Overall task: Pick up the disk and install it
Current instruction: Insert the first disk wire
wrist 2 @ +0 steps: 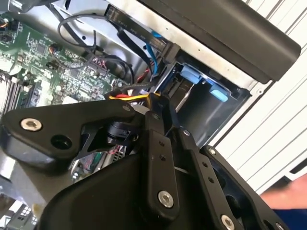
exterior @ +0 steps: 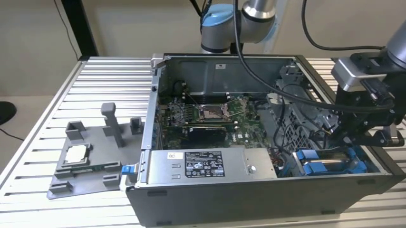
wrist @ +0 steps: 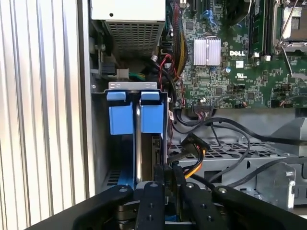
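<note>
The disk [wrist: 152,120] sits in the drive bay at the front corner of the open computer case [exterior: 254,202], on the exterior view's right, its blue carrier frame showing just beside the case wall. The hand [wrist: 169,168] hangs over that bay with its fingers [wrist 2: 154,108] drawn together and nothing seen between them, the tips near a bundle of yellow and orange cables [wrist: 194,160]. The grey power-supply box [exterior: 212,164] lies along the case's front edge beside the motherboard [exterior: 209,114]. On the desk [exterior: 38,123], well apart, a CPU chip [exterior: 77,153] rests in a grey fixture.
</note>
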Controlling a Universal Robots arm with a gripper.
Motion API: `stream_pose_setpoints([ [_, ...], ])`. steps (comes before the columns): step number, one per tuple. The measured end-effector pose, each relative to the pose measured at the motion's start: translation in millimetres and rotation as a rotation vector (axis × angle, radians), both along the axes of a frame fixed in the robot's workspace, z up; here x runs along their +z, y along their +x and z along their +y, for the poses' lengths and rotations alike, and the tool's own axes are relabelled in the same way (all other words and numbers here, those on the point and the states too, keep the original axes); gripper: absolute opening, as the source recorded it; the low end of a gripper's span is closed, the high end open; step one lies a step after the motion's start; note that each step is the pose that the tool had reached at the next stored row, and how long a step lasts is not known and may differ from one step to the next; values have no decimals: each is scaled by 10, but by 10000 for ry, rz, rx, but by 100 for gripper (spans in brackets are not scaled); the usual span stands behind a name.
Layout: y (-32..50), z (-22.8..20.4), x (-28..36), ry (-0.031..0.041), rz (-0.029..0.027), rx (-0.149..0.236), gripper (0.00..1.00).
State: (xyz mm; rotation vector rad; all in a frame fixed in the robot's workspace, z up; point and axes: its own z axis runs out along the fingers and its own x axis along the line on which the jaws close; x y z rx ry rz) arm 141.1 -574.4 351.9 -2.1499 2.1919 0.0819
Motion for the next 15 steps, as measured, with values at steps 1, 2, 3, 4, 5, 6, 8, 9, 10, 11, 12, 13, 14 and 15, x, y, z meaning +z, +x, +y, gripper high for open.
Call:
stream_pose_setpoints([
  [1,1,0,-9,8,-2,1,0],
  [2,2,0,-13,6,-9,2,0],
  [3,3,-1,-13,5,-10,6,0],
  [4,4,0,-13,6,-10,6,0],
  [5,4,0,-13,6,-11,9,0],
  [6,4,0,-14,7,-11,9,0],
  [8,5,0,-23,11,-17,10,0],
  [9,9,0,-32,13,-18,12,0],
  [10,13,0,-42,11,-19,12,0],
  [11,17,0,-54,8,-19,12,0],
  [12,22,-1,-68,10,-20,17,0],
  [13,27,0,-79,8,-20,22,0],
  [14,31,-1,-85,9,-20,24,0],
  [15,36,-2,-87,7,-20,25,0],
])
